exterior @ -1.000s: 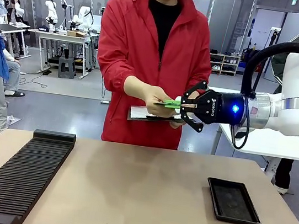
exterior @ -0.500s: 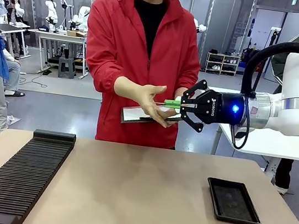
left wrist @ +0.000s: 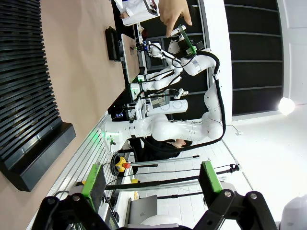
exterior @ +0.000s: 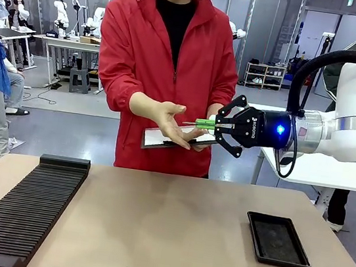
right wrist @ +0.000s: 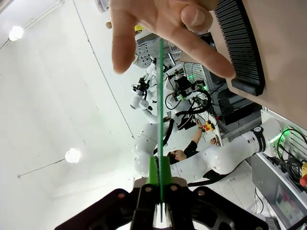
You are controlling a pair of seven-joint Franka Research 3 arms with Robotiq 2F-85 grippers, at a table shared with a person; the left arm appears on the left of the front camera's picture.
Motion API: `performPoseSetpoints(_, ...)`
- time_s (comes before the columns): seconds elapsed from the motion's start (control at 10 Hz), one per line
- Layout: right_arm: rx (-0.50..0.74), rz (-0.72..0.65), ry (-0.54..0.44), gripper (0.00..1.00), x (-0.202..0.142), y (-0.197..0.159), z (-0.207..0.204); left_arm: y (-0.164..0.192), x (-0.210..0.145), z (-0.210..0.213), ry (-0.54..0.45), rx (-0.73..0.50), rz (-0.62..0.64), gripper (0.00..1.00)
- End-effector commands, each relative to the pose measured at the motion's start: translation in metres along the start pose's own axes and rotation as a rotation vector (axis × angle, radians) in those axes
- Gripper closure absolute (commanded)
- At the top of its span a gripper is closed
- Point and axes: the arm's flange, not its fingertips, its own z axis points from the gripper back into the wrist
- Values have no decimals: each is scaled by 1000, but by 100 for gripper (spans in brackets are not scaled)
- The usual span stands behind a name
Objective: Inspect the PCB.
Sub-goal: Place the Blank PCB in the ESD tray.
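Observation:
The PCB (exterior: 201, 122) is a thin green board seen edge-on, held level above the table's far edge with my right gripper (exterior: 217, 125) shut on its near end. In the right wrist view the PCB (right wrist: 159, 115) runs up as a thin green line from my green pads (right wrist: 152, 173) toward the person's open hand (right wrist: 158, 24). That hand (exterior: 171, 123) hovers palm up just left of the board, apart from it. My left gripper (left wrist: 149, 179) stands open with nothing between its fingers; far off, its view shows the PCB (left wrist: 187, 40).
The person's other hand holds a clipboard (exterior: 159, 138) under the board. A black shallow tray (exterior: 278, 239) lies at the table's right. A long black slotted rack (exterior: 21, 211) runs along the left side. The tabletop (exterior: 158, 230) between them is bare.
The person's hand has let go of the PCB, opened and drawn back to the left, and the person has shifted left. My right gripper stays where it was, holding the board.

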Motion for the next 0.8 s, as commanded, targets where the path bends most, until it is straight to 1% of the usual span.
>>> performPoseSetpoints(0.0, 0, 0, 0, 97, 0, 0, 0, -1, 1, 1, -2, 14, 5, 0)
performPoseSetpoints(0.2, -47, 132, 22, 97, -15, -6, 31, -1, 1, 1, -2, 14, 5, 0)
performPoseSetpoints(0.4, -114, 226, 15, 97, -18, -26, 77, -1, 1, 1, -2, 14, 5, 0)
performPoseSetpoints(0.5, -179, 264, 19, 97, -19, -40, 100, -1, 1, 1, -2, 14, 5, 0)
performPoseSetpoints(0.7, -316, 313, -44, 97, -16, -69, 142, -1, 1, 1, -2, 14, 5, 0)
